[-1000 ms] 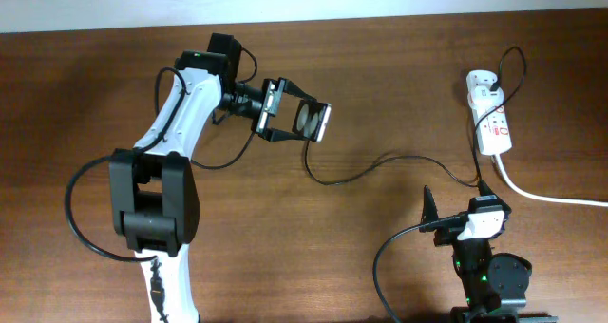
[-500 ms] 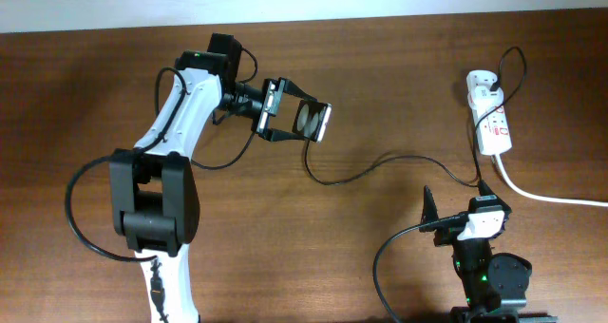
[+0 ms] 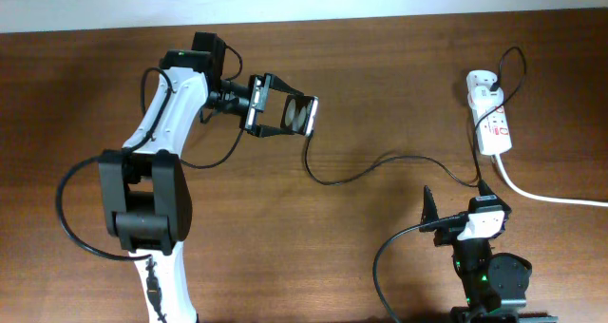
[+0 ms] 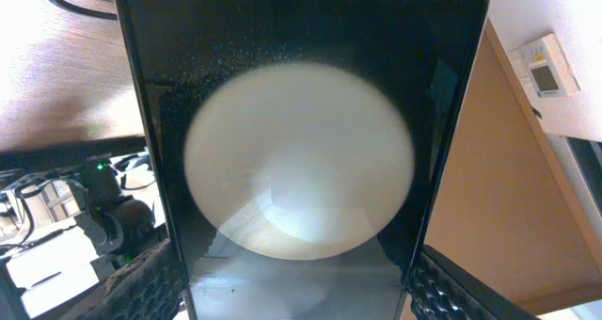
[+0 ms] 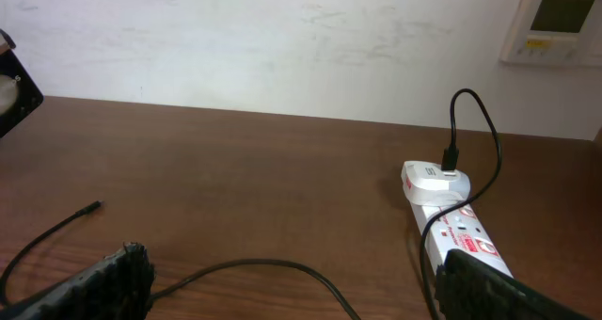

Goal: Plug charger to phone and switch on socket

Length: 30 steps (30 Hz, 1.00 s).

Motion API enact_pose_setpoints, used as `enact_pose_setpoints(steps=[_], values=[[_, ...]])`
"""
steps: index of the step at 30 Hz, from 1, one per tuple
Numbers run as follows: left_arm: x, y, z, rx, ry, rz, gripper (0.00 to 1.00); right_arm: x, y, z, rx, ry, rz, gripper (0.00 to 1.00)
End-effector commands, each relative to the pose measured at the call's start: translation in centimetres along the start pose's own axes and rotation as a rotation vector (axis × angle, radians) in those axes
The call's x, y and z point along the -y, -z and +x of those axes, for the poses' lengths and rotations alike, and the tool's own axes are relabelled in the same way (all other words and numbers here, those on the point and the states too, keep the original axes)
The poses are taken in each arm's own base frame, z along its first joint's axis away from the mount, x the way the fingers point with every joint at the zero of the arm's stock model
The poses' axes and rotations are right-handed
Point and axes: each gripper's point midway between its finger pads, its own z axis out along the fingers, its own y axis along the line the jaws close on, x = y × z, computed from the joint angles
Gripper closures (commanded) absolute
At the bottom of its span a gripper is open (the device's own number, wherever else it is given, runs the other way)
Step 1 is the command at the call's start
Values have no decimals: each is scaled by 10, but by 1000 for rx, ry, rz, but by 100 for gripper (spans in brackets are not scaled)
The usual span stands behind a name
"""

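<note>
My left gripper (image 3: 282,114) is shut on the phone (image 3: 302,116) and holds it above the table at the upper left. In the left wrist view the phone (image 4: 301,151) fills the frame between the fingers (image 4: 296,296), with one big white glare and "100%" at its top. The charger cable (image 3: 380,161) runs from its tip (image 3: 306,141) near the phone across the table to the white adapter (image 3: 479,79), plugged into the socket strip (image 3: 494,123). In the right wrist view the tip (image 5: 94,205) lies on the table, apart from the phone (image 5: 14,94). My right gripper (image 3: 456,195) is open and empty at the lower right.
The socket strip (image 5: 461,231) with the adapter (image 5: 428,177) lies beyond my right gripper (image 5: 301,292), and the cable (image 5: 263,264) loops between its fingers. The strip's thick white cord (image 3: 551,198) leaves to the right. A wall stands behind the table.
My left gripper has moved a little to the left and away with the phone in it. The right arm, cable and socket strip have not moved.
</note>
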Motion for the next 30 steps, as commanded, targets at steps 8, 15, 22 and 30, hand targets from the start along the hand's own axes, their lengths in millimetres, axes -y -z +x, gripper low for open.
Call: enact_pose_setpoints(steps=[8, 15, 22, 30], values=[[12, 7, 12, -40, -17, 38, 72, -1, 0, 2, 0, -5, -2, 1], [12, 7, 12, -40, -16, 38, 72, -1, 0, 2, 0, -5, -2, 1], [12, 7, 11, -39, -17, 37, 71, -1, 0, 2, 0, -5, -2, 1], [12, 7, 12, -40, -17, 38, 72, -1, 0, 2, 0, -5, -2, 1]])
